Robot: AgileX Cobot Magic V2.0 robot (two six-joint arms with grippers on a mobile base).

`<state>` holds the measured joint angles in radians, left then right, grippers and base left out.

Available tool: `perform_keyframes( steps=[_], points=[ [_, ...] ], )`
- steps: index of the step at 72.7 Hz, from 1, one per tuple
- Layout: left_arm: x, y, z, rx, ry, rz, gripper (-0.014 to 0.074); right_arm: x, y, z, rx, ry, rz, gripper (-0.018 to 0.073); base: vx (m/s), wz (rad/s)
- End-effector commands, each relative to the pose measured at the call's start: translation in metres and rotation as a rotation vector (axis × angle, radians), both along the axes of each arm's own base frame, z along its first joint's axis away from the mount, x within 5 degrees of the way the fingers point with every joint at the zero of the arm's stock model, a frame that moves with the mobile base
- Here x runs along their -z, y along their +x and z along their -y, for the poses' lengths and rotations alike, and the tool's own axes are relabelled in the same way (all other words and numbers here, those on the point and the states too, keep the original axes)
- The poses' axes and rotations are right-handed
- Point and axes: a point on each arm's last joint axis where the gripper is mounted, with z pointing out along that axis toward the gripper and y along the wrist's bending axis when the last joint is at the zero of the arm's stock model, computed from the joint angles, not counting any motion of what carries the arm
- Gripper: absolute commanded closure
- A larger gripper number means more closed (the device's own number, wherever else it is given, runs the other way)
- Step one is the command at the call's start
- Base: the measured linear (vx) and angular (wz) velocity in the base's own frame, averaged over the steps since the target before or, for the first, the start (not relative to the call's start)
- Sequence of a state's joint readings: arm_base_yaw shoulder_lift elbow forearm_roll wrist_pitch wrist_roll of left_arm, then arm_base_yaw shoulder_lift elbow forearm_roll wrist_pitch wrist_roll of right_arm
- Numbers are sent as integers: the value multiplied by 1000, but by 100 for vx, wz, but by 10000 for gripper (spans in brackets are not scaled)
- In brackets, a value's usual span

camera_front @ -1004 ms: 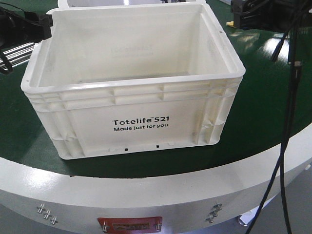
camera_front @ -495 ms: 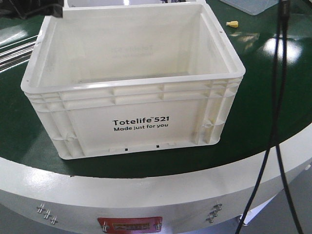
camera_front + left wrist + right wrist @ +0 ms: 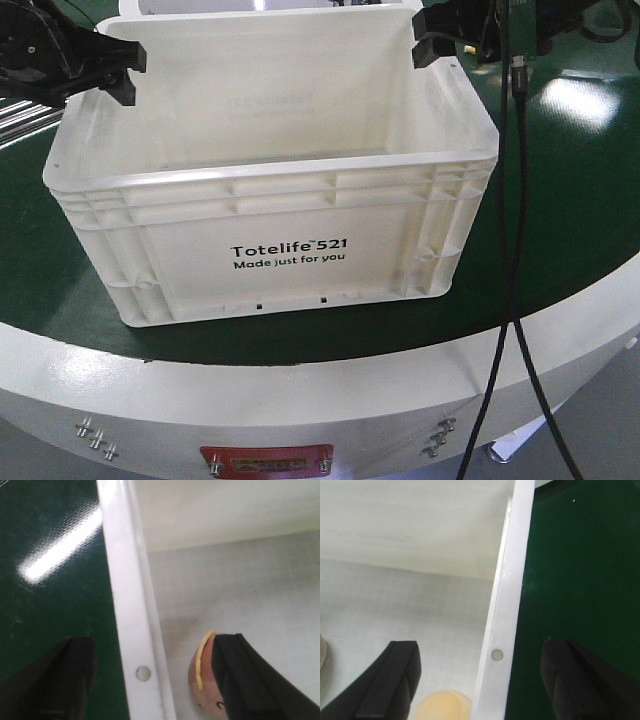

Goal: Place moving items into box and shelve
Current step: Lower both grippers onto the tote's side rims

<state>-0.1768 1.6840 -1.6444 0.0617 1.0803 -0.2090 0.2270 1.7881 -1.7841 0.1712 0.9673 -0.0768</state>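
I had the box (image 3: 300,205) standing upright on the green table (image 3: 570,190), close to its near edge, printed side toward the front camera. The black print read "Totelife 521", with "Made just for you" beneath it. On the table's white base sat a red plate (image 3: 267,462) whose writing was too small for me to read.

The left gripper (image 3: 125,72) was at the box's left wall near the far corner, and the right gripper (image 3: 422,38) was at the right wall opposite. Both were spread wide and gripped nothing. From the left wrist I saw one finger (image 3: 70,680) over the green outside and the other inside the box, with the rim (image 3: 127,605) running between them. The right wrist showed the same straddle.

On the box floor lay a brownish round thing (image 3: 206,697) with a yellow stripe, just beside the left inner finger, and a peach round thing (image 3: 442,705) against the right wall. I could not tell what either was. Black cables (image 3: 510,260) hung down to the right of the box.
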Motion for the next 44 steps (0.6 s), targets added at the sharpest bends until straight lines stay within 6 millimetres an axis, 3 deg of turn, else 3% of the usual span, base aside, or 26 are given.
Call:
perform_keyframes(
  steps=[1,23,44],
  points=[
    [-28,-8,-3,-26,-7,96,10,-29,-6,2,8,43,109,8,0,0],
    [-26,-10,-3,-28,-8,75,10,-9,3,-4,2,57,32,8,0,0],
    [-14,-5,-3,-30,6,9,10,7,10,-7,-2,65,-29,8,0,0]
  ],
)
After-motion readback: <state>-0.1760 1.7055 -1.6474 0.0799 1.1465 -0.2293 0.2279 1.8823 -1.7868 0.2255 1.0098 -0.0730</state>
